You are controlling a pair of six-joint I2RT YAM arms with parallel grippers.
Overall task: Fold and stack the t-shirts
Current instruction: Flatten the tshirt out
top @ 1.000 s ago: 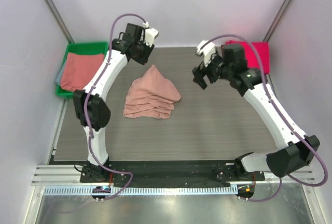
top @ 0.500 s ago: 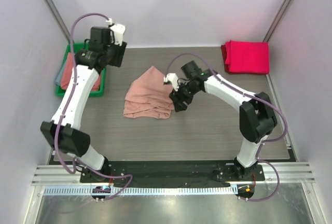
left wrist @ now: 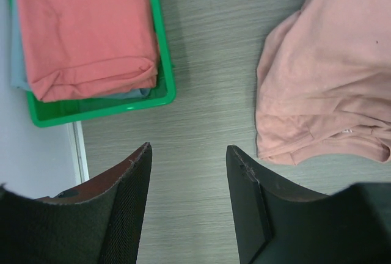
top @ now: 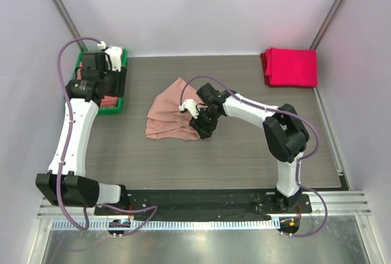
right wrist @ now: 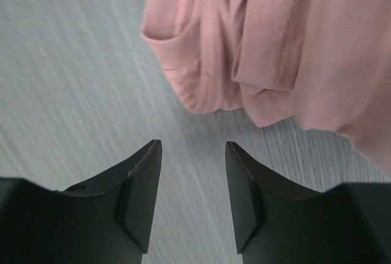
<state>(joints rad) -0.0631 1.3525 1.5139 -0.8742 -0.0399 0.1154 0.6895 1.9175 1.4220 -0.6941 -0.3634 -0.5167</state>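
Top external view: a crumpled salmon-pink t-shirt (top: 174, 114) is lying in a loose heap on the table (top: 256, 154), left of centre, and a folded magenta t-shirt (top: 292, 67) is resting at the far right corner.

Right gripper (right wrist: 192, 146): it is being held with its fingers apart and empty, just beside the near right edge of the heap. In the right wrist view, bunched hems and folds are showing directly ahead of the fingertips.

Left gripper (left wrist: 188, 151): it is being held open with nothing between the fingers, up by the green bin (left wrist: 165, 87) at the far left and well apart from the heap.

Bin contents: folded salmon tees (left wrist: 85, 25) are being kept inside, with a grey-blue layer (left wrist: 131, 93) showing beneath them.

Step in hand: this is judged to be the opening of the fold on the pink shirt — the heap is being approached for a grip so it can be spread flat. No fold has yet been made on it.

Next move: the right fingers are probably going to need lowering onto a single hem or corner and then closing. The left arm is likely going to be needed across at a second corner, so the cloth can be drawn flat between the two.

Care called for: one layer is to be picked out of the bunch — several caught together would leave the shirt tangled.
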